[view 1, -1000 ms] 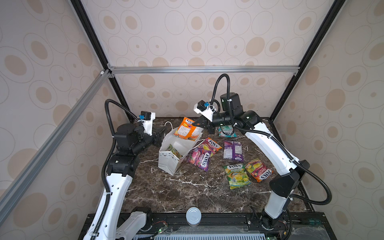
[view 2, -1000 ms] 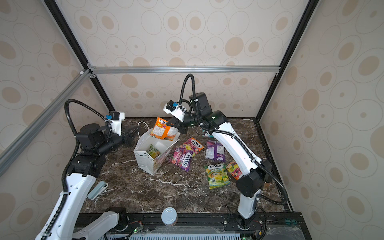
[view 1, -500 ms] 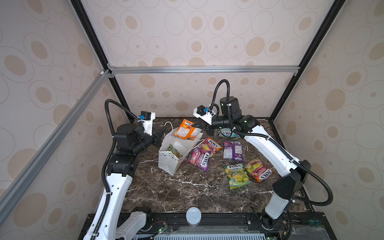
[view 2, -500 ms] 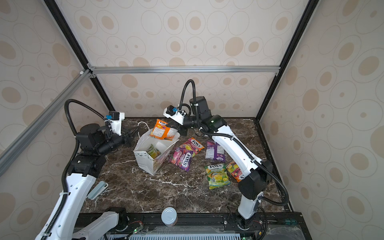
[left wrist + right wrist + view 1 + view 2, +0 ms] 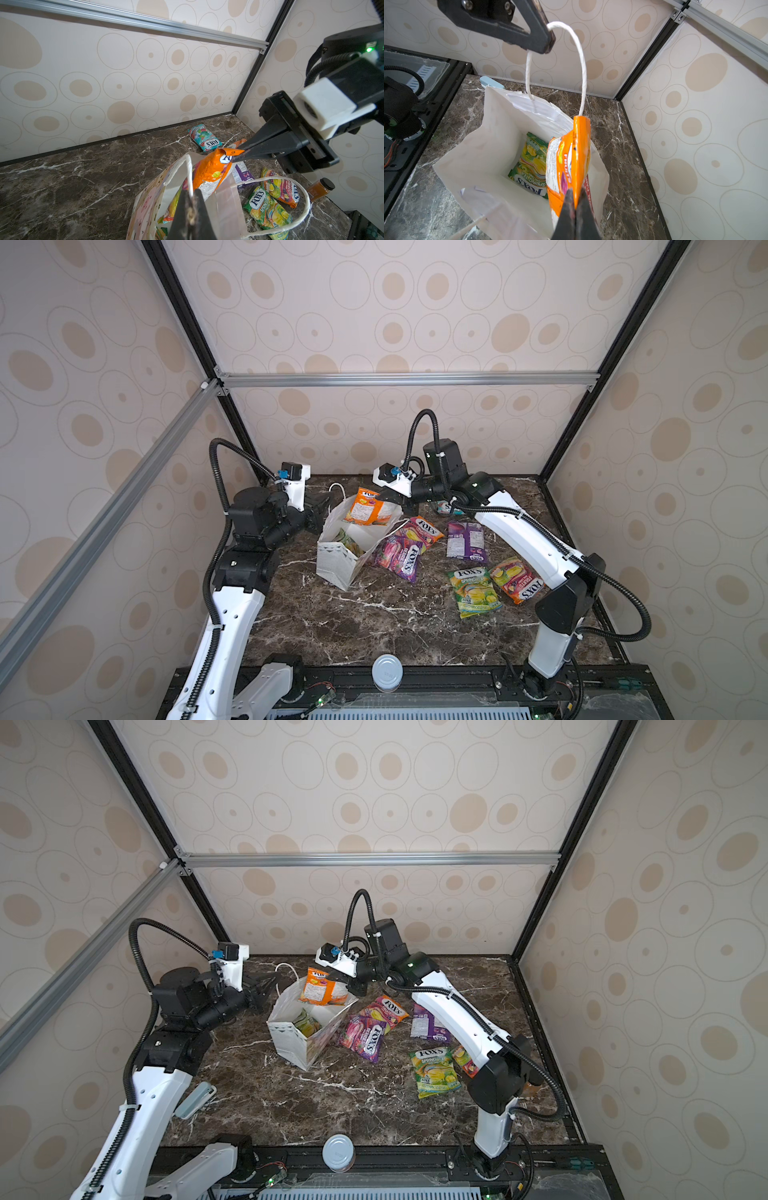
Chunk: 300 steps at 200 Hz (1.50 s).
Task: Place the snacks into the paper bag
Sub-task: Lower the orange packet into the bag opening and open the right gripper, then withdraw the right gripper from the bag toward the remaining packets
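The white paper bag (image 5: 338, 562) (image 5: 291, 1040) stands open at the table's middle left. My left gripper (image 5: 327, 500) (image 5: 191, 193) is shut on one of its cord handles (image 5: 581, 62) and holds it up. My right gripper (image 5: 384, 501) (image 5: 575, 194) is shut on the top edge of an orange snack packet (image 5: 368, 509) (image 5: 566, 158), which hangs into the bag's mouth. A green packet (image 5: 531, 166) lies inside the bag. Magenta (image 5: 401, 558), purple (image 5: 465, 541), yellow-green (image 5: 473, 591), red-green (image 5: 515, 578) and teal (image 5: 204, 138) packets lie on the marble to the right.
A white round cap (image 5: 387, 672) sits at the front rail. A small amber bottle (image 5: 318, 188) stands near the right wall. A pale blue flat object (image 5: 195, 1098) lies by the left arm's base. Walls close in on three sides.
My right gripper has come down and slightly left with the orange packet, bringing it lower into the bag's mouth. The left gripper has kept its hold on the handle.
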Each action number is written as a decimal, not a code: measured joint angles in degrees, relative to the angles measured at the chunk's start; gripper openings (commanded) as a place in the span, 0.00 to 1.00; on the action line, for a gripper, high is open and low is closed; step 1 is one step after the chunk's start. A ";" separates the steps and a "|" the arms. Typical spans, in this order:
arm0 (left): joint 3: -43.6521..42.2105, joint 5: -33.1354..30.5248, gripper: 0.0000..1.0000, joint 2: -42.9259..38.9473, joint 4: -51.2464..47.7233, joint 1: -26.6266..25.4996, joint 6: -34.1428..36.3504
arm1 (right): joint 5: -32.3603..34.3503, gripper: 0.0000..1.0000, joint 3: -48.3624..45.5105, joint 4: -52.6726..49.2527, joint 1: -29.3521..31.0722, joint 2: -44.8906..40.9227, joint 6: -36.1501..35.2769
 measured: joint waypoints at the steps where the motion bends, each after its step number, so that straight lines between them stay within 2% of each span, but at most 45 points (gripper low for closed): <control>1: -0.02 0.00 0.00 0.00 0.02 0.00 0.00 | 0.04 0.00 0.00 0.00 0.02 0.00 -0.02; 22: -0.48 0.15 0.00 0.02 0.70 0.00 -0.24 | 1.86 0.01 0.00 0.02 0.42 0.85 -0.94; 53: -0.57 0.24 0.00 0.15 0.76 0.00 -0.39 | 5.53 0.10 0.72 -0.04 1.68 3.17 -2.78; 95: -0.57 0.24 0.00 0.11 0.94 0.22 -0.39 | 10.14 0.15 1.68 -0.13 3.54 4.37 -5.25; 164: -0.57 0.22 0.00 0.11 0.96 0.39 -0.39 | 12.90 0.21 3.10 0.02 3.91 4.37 -5.27; 214: -0.57 0.17 0.00 0.11 0.96 0.63 -0.39 | 15.13 0.24 7.30 -1.92 3.98 4.39 0.96; 259: -0.57 -0.02 0.00 0.04 0.96 0.68 -0.39 | 21.18 0.31 18.36 -6.05 3.93 4.37 9.14; 300: -0.63 -0.02 0.00 -0.28 0.96 0.76 -0.39 | 27.65 0.35 18.53 -8.90 2.95 3.85 15.39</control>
